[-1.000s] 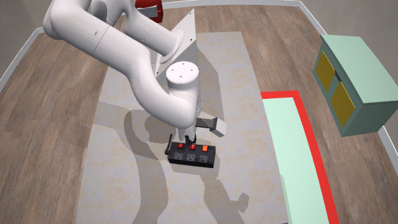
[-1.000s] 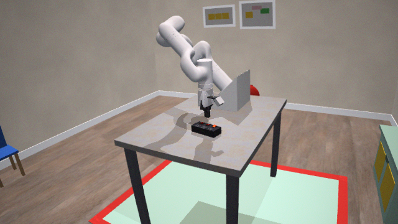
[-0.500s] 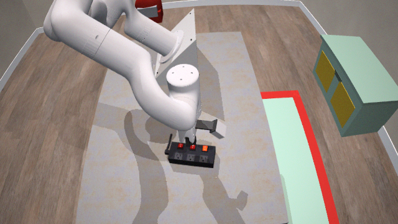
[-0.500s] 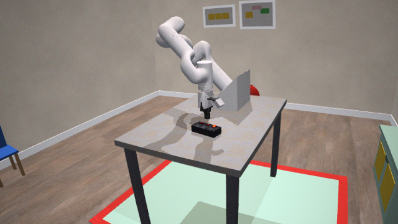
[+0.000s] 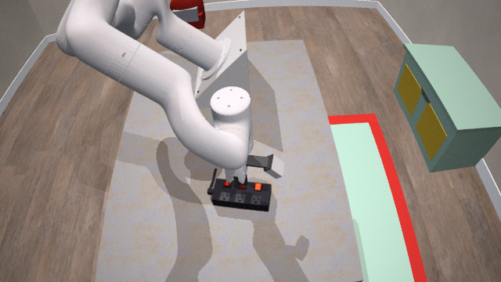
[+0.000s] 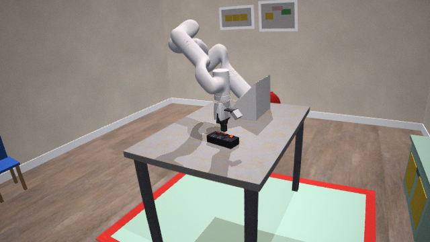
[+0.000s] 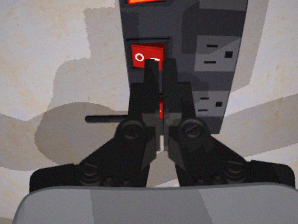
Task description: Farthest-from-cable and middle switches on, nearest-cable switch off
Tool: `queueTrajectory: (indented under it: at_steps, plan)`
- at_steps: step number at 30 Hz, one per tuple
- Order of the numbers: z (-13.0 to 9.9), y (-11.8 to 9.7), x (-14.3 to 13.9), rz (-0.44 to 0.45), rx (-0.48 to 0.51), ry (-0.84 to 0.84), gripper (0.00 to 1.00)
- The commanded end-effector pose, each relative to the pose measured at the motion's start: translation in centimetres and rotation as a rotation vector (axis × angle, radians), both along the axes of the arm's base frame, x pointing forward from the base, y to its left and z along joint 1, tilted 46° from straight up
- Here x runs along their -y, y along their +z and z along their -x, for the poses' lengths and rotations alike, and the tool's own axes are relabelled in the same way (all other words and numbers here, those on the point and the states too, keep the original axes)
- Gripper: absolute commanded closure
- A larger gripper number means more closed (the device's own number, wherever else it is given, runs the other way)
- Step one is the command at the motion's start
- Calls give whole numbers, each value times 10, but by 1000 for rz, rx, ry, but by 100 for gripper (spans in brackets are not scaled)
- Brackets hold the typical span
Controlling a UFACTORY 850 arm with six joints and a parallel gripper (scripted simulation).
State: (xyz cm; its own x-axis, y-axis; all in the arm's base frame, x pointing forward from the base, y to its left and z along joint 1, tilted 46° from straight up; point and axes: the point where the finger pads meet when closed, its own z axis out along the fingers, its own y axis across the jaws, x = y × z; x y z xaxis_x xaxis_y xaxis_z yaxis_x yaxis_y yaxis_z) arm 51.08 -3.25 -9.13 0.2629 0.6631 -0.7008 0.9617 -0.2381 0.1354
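The black power strip (image 5: 241, 194) lies flat and right way up on the table, with its cable stub (image 5: 213, 180) at the left end. It has three red rocker switches. The middle switch (image 7: 148, 55) is a darker red. The switch nearest the cable (image 7: 161, 110) is mostly hidden under my fingers. My gripper (image 7: 160, 79) is shut and empty. It points straight down, with its tips at the near edge of the middle switch. The gripper (image 6: 223, 128) stands just above the strip (image 6: 222, 139).
A grey wedge-shaped panel (image 5: 231, 66) stands on the table behind the arm, with a red object (image 5: 188, 12) beyond it. The table's right edge (image 5: 329, 157) is near. A green cabinet (image 5: 442, 106) stands on the floor to the right.
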Motion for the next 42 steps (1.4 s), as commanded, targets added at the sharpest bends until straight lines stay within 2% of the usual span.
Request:
queueTrajectory:
  at_steps: [1, 42]
  plan:
    - [-1, -3, 3, 0, 2, 1, 100]
    - [0, -10, 11, -1, 2, 1, 100]
